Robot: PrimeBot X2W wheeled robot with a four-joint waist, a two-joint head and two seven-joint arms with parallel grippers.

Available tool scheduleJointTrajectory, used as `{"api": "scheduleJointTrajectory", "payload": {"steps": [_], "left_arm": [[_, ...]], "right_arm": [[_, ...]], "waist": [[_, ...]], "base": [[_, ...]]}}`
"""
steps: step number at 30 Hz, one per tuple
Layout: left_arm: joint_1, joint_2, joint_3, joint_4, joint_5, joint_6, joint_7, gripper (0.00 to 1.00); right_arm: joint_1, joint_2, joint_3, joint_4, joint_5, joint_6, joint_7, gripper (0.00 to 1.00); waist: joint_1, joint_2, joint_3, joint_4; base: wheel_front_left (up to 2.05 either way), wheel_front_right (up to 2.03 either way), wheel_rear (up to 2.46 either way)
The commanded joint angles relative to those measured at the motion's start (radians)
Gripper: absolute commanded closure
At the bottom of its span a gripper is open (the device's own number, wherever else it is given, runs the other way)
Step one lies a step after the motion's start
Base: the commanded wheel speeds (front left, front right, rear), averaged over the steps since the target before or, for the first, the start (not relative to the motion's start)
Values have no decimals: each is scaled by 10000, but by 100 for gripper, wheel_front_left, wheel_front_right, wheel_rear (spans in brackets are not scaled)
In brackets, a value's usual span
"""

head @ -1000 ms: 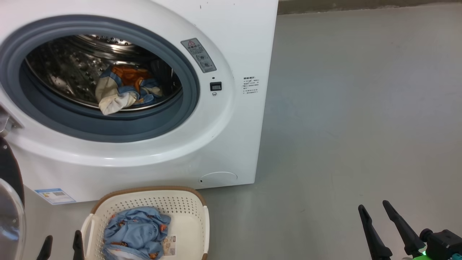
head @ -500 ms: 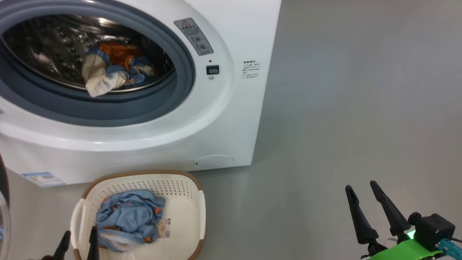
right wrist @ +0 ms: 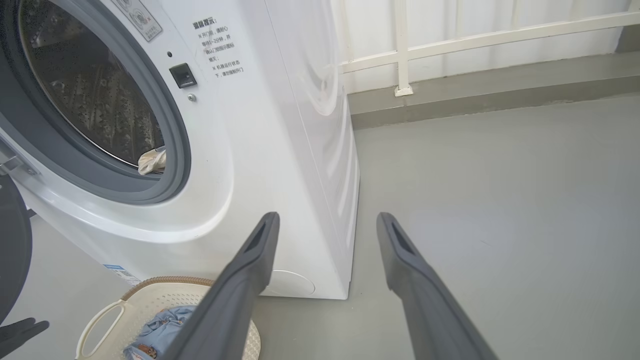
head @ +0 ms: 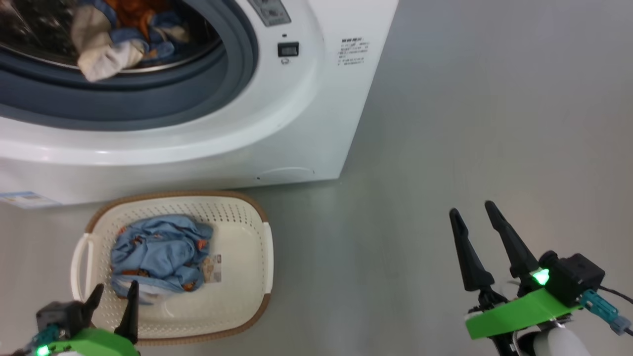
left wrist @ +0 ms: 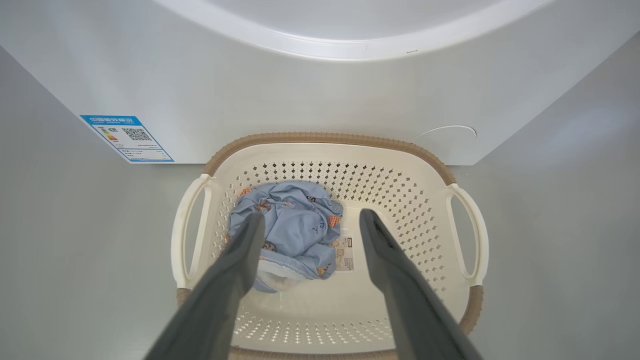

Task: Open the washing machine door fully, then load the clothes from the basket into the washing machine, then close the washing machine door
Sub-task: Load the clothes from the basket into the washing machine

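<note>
- the washing machine (head: 306, 123) stands on the grey floor (head: 470, 123), its round opening uncovered, with the grey-blue gasket (head: 237, 74) ringing the steel drum (right wrist: 95, 95).
- the washing machine door (right wrist: 12, 245) shows as a dark curved edge at the left edge of the right wrist view, swung clear of the opening.
- loaded garments (head: 113, 34), cream, blue and orange, lie at the front lip of the drum.
- the basket (head: 247, 277) sits on the floor just before the machine's lower front edge, below the round flap (head: 287, 174) and to the right of the blue sticker (left wrist: 127, 139).
- the clothes (head: 158, 252), a light blue bundle with orange-brown prints, lie in the basket's left half, and a paper label (head: 211, 267) lies just beside them on the basket bottom.
- the left gripper (head: 116, 286) hangs over the basket's near left corner, fingers spread apart and holding nothing. its tips point at the near edge of the bundle, and i cannot tell whether they touch it.
- the right gripper (head: 471, 207) is over bare floor well to the right of the basket, fingers parted and empty.
</note>
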Motion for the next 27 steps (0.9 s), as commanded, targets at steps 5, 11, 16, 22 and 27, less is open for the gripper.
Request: {"api": "scheduleJointTrajectory", "payload": {"steps": [5, 11, 16, 22, 27], "left_arm": [[-912, 630, -500, 705, -406, -27, -65, 0], [-1809, 1048, -1713, 1444, -961, -27, -65, 0], [-2319, 1346, -2468, 1689, -1280, -27, -65, 0], [-2905, 1641, -3373, 1796, -1714, -27, -65, 0], [-3398, 1941, -4198, 1895, -2127, -27, -65, 0]], "right_arm": [[-511, 209, 401, -293, -218, 16, -49, 0], [-934, 400, 568, -332, -358, 16, -49, 0], [-1230, 482, 769, -364, -502, 16, -49, 0], [-1521, 527, 917, -435, -630, 16, -49, 0], [-1776, 540, 1033, -527, -645, 16, -49, 0]], "waist": [[-1, 0, 1089, -190], [-1, 0, 1854, -335], [-1, 0, 2461, -435], [-1, 0, 3177, -539], [-1, 0, 3685, -628]], "base": [[0, 0, 0], [0, 0, 0], [0, 0, 0], [0, 0, 0], [0, 0, 0]]}}
